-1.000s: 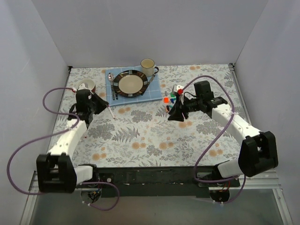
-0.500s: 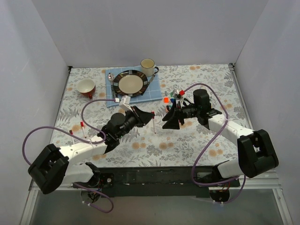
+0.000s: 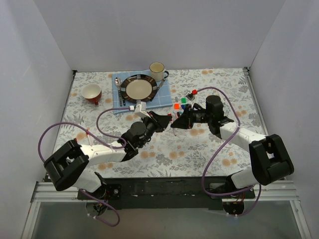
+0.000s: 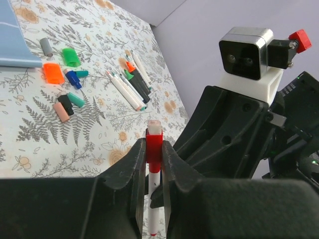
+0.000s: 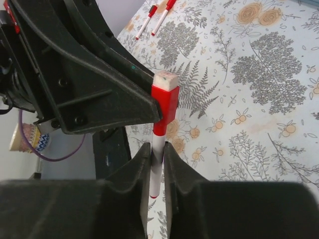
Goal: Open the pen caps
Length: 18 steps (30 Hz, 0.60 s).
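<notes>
A slim white-barrelled pen with a red cap (image 4: pixel 154 145) hangs between both grippers above the table's middle (image 3: pixel 171 117). My left gripper (image 4: pixel 153 149) is shut on the red cap. My right gripper (image 5: pixel 157 152) is shut on the white barrel (image 5: pixel 156 172) just below the cap (image 5: pixel 165 102). The cap still sits on the barrel. Loose caps lie on the table: orange (image 4: pixel 52 73), green (image 4: pixel 70 57), blue (image 4: pixel 74 78) and teal (image 4: pixel 77 99). Several more pens (image 4: pixel 130 85) lie beside them. Two red-capped pens (image 5: pixel 157 15) lie apart on the cloth.
A dark-rimmed plate (image 3: pixel 139 88) on a blue mat (image 3: pixel 118 105), a spoon (image 3: pixel 117 83) and a cream mug (image 3: pixel 158 70) stand at the back. A red bowl (image 3: pixel 91 92) stands back left. Purple cables loop beside both arms.
My left arm swung right from the red bowl to the table's middle, carrying the red-capped pen. My right gripper stayed almost in place and now grips the barrel.
</notes>
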{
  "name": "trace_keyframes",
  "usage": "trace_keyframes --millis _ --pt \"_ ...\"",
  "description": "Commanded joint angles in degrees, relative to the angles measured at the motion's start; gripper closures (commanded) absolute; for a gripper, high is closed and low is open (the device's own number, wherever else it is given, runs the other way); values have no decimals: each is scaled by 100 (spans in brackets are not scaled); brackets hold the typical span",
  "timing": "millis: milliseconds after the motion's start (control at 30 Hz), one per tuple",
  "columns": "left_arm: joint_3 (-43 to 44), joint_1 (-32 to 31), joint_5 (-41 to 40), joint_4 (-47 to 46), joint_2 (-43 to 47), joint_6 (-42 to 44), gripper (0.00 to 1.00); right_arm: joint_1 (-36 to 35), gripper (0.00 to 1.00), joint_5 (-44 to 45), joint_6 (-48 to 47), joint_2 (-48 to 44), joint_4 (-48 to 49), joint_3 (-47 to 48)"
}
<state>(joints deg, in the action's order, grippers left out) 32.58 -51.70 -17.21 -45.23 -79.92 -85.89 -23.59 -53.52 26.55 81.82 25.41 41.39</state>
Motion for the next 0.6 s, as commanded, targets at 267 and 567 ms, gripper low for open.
trace_keyframes --millis 267,567 --pt "460 -86 -63 216 -24 125 69 13 99 -466 -842 9 -438 343" --pt "574 73 429 586 -59 204 66 22 99 -739 -2407 -8 -1477 695"
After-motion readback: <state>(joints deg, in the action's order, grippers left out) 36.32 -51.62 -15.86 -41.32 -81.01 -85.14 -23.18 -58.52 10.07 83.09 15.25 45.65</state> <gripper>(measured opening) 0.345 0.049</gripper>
